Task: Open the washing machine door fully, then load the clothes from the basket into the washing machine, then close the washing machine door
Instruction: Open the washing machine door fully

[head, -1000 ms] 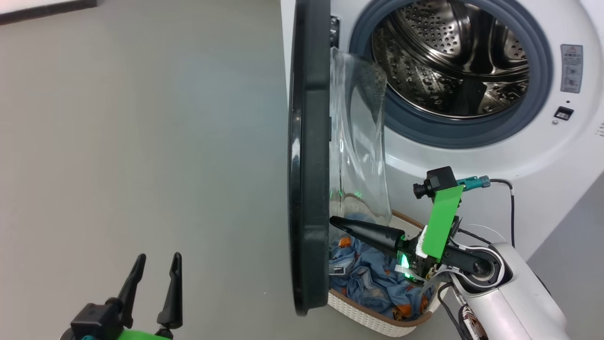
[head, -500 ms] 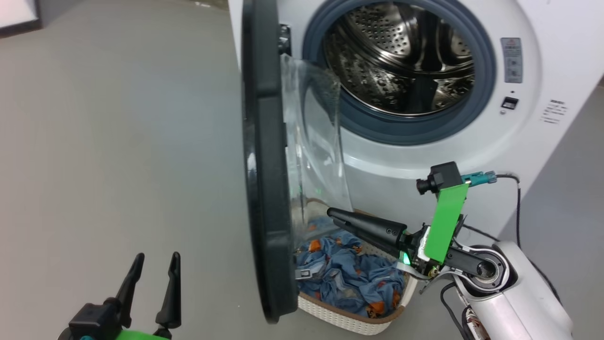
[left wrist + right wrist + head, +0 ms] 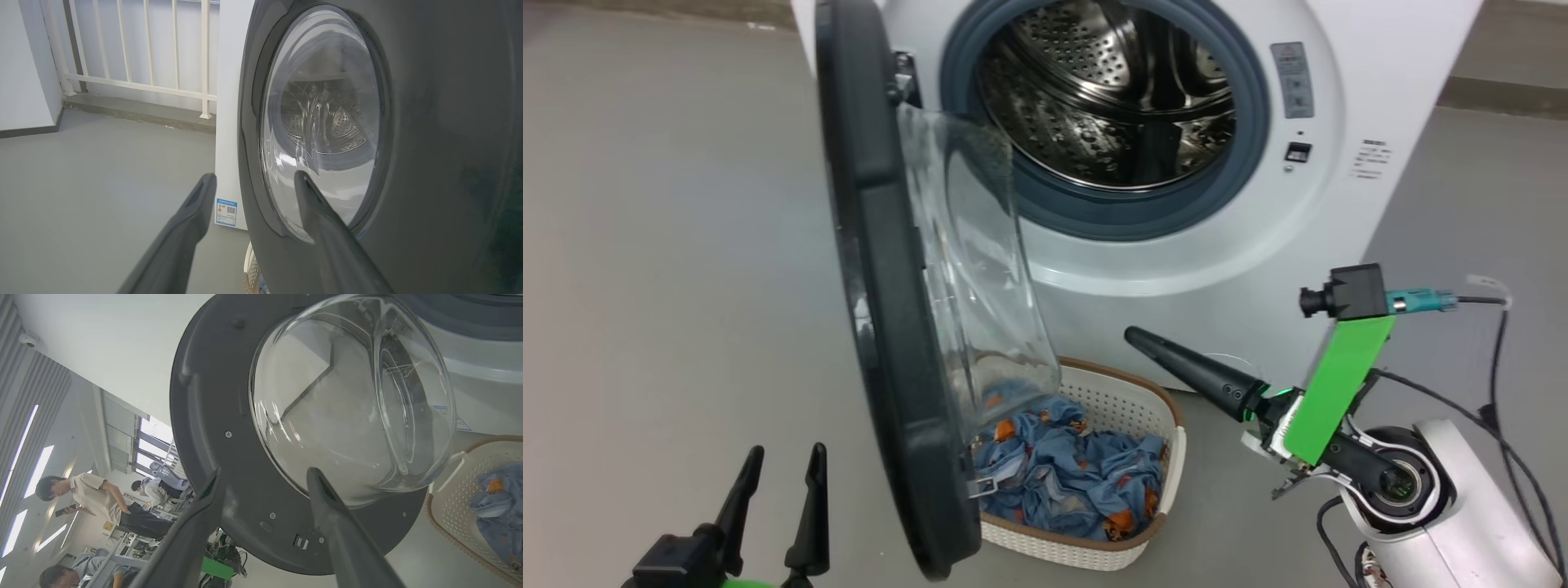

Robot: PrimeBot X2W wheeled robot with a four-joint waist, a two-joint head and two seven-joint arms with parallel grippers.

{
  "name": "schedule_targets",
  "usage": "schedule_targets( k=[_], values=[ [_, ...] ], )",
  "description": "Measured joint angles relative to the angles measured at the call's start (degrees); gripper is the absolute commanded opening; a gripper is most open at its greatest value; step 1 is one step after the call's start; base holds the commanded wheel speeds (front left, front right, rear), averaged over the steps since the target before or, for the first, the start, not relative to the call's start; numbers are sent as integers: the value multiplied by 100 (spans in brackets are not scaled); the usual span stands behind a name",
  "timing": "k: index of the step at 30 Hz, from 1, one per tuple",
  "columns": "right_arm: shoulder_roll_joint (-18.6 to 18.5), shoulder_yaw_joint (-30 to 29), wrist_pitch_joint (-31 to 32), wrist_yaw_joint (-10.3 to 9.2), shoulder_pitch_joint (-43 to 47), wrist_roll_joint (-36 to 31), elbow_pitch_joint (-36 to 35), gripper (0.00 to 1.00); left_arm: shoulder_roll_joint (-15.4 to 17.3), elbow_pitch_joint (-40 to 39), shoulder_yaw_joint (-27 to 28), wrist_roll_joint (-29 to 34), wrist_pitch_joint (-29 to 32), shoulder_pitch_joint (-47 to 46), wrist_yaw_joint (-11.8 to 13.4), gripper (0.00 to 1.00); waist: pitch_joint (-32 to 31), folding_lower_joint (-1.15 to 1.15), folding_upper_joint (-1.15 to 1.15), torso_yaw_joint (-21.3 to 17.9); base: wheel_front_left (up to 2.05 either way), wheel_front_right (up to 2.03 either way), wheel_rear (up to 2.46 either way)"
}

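The washing machine (image 3: 1160, 269) stands with its steel drum (image 3: 1103, 90) exposed. The washing machine door (image 3: 882, 286) hangs open, edge-on to the head view, its glass bowl (image 3: 964, 269) facing the machine. Below it the basket (image 3: 1119, 396) holds the clothes (image 3: 1070, 474), blue with orange figures. My right gripper (image 3: 1135, 335) hovers right of the basket and holds nothing. In the right wrist view, that gripper (image 3: 264, 473) is open and faces the door's inner side (image 3: 212, 416). My left gripper (image 3: 787, 457) is open at the lower left, outside the door (image 3: 429, 143).
Grey floor (image 3: 670, 245) spreads to the left of the door. A white railing (image 3: 163, 49) and a kerb run behind the machine. Cables (image 3: 1503, 384) trail by my right arm. People (image 3: 94, 498) stand in the background of the right wrist view.
The head camera has turned, shifting the whole picture left. My right gripper has opened and drawn back to the right, away from the door and the basket. The left gripper has moved and turned a little, still open.
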Motion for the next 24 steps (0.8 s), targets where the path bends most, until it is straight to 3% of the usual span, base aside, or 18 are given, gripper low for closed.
schedule_targets(
  k=[5,13,20,24],
  values=[
    [-247,47,-826,0,106,-613,-233,100,-1,-52,33,-4,0,7,20,100,27,0,0,-245,0,0,0],
    [-889,495,-2987,0,233,-2057,-467,100,-8,-75,52,-4,0,11,20,100,55,0,0,-339,0,0,0],
    [-1220,813,-4552,0,669,-2617,-154,100,-14,-90,54,-4,1,122,22,100,0,0,0,-265,0,0,0],
    [-1289,840,-4988,0,873,-3103,73,100,-14,-90,57,-4,1,125,23,100,-52,0,0,-238,0,0,0]
  ],
)
